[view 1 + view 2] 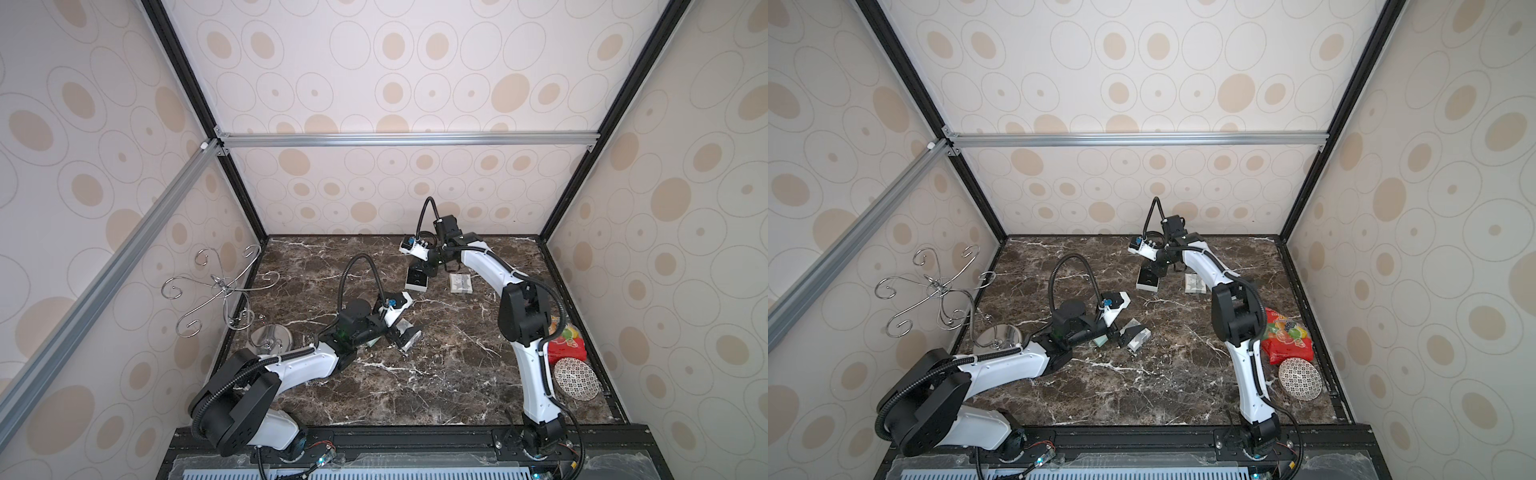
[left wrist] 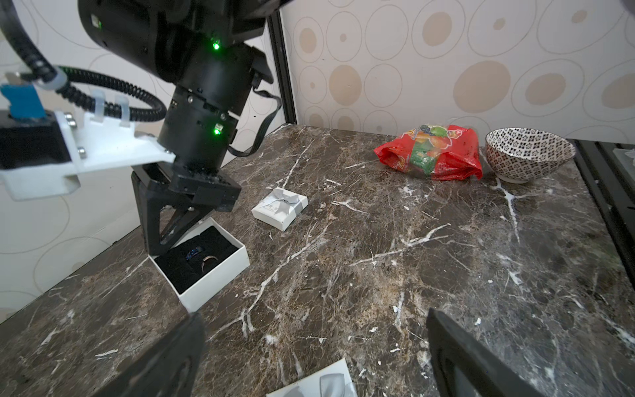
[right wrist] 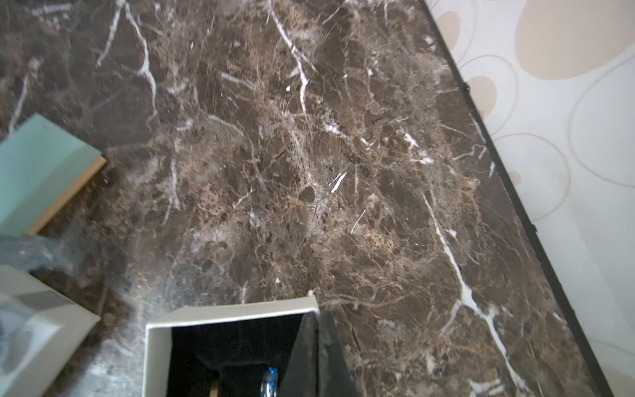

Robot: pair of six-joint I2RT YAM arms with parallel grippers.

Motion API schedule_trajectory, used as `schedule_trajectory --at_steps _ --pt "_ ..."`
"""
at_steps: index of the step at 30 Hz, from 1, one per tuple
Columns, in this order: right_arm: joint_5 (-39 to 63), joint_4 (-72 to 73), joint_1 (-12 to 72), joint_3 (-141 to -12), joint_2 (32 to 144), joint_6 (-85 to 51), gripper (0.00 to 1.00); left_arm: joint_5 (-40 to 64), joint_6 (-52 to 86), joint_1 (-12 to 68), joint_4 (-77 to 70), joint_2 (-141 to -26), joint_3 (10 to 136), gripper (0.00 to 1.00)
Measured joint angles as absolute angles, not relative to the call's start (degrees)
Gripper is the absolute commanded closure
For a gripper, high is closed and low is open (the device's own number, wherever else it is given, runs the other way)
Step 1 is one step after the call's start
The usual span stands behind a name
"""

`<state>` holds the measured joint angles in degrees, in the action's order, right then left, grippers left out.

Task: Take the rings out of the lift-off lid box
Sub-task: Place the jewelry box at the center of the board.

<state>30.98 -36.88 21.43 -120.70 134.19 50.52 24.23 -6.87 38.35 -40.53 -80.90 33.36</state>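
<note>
The lift-off lid box (image 1: 417, 279) (image 2: 220, 275) stands open at the back middle of the table, white with a black lining. Two rings show in it: a blue one (image 2: 194, 253) (image 3: 269, 378) and a pale metal one (image 2: 209, 261). My right gripper (image 1: 430, 271) (image 3: 316, 318) is shut at the box's far corner, both fingers together above the box. The box's lid (image 1: 460, 284) (image 2: 280, 206), white with a grey bow, lies to the right of it. My left gripper (image 1: 405, 337) (image 2: 314, 314) hangs open, nearer the front, over another white bowed box (image 2: 319, 381).
A teal box (image 1: 1100, 340) (image 3: 41, 172) lies under the left wrist. A curly silver wire stand (image 1: 220, 286) rises at the left edge. A red sweet bag (image 1: 565, 343) (image 2: 429, 154) and a patterned bowl (image 1: 575, 378) (image 2: 529, 154) sit by the right edge.
</note>
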Motion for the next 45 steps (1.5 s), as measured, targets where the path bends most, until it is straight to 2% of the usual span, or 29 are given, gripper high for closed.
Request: schedule_trajectory --at_steps 7,15,17,21,26,31,35,39,45 --pt "29.4 -41.7 21.5 -128.5 142.3 56.7 1.0 24.1 -6.9 38.3 -38.9 -80.9 33.4 0.0" --pt "29.0 -41.4 21.5 -129.3 143.3 58.0 1.0 24.2 -6.9 38.3 -38.0 -82.1 34.1 0.0" --pt "28.5 -40.3 21.5 -129.2 143.3 58.0 0.89 24.4 -6.9 38.3 -38.1 -82.3 34.1 0.0" --pt "27.7 -36.7 21.5 -127.3 143.2 57.1 0.53 24.6 -7.0 38.3 -38.0 -82.4 34.2 0.0" --pt "27.3 -35.9 21.5 -126.4 143.0 56.2 0.31 24.5 -7.3 38.2 -37.6 -82.4 35.3 0.0" --pt "27.3 -36.5 20.8 -125.3 139.1 54.1 0.17 22.4 -7.2 38.2 -34.3 -82.7 38.9 0.0" --pt "26.6 -36.0 19.6 -118.0 129.6 50.4 0.11 18.5 -5.4 38.1 -30.8 -85.1 45.1 0.0" --pt "23.6 -34.7 18.5 -111.1 119.7 42.1 0.0 12.8 -2.8 37.8 -28.6 -87.8 48.8 0.0" --pt "18.9 -35.9 19.1 -107.5 116.4 23.5 0.0 6.0 -0.2 37.1 -25.6 -94.0 52.0 0.0"
